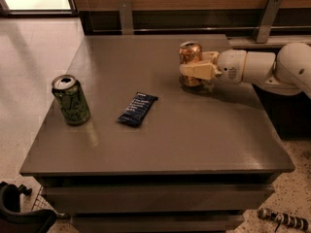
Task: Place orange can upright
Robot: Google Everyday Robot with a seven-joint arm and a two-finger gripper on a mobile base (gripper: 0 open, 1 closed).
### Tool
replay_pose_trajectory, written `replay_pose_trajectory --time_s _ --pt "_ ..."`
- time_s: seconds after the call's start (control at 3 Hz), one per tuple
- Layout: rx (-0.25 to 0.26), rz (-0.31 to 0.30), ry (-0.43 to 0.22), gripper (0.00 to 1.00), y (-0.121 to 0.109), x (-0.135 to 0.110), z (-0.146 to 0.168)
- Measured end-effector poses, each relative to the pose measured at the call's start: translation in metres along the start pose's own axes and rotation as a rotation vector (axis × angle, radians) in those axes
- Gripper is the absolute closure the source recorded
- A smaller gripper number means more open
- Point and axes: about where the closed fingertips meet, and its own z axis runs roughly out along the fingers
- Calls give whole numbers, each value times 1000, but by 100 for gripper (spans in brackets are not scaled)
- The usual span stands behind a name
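Orange can (190,52) upright, far right part of table (194,140); mid-body hidden behind my fingers (198,71). Gripper (191,65) clenched round it. Base contact with table unclear. Blue packet (137,109) mid-table. Green can (71,100) upright near left edge, contents unseen.

The dark blue packet (137,109) lies mid-counter (194,140). The green can (71,100) stands left of it. Behind and right of it, the gripper (193,66) clasps the orange can (189,51), blocking that side. Open passage lies in front of the packet.
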Motion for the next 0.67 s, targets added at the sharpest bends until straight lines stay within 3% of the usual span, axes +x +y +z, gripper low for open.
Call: replay_pose_trajectory --time_s 0.33,0.67 --pt "22 28 -41 100 -14 24 -3" --pt "23 30 -43 100 -15 21 -4"
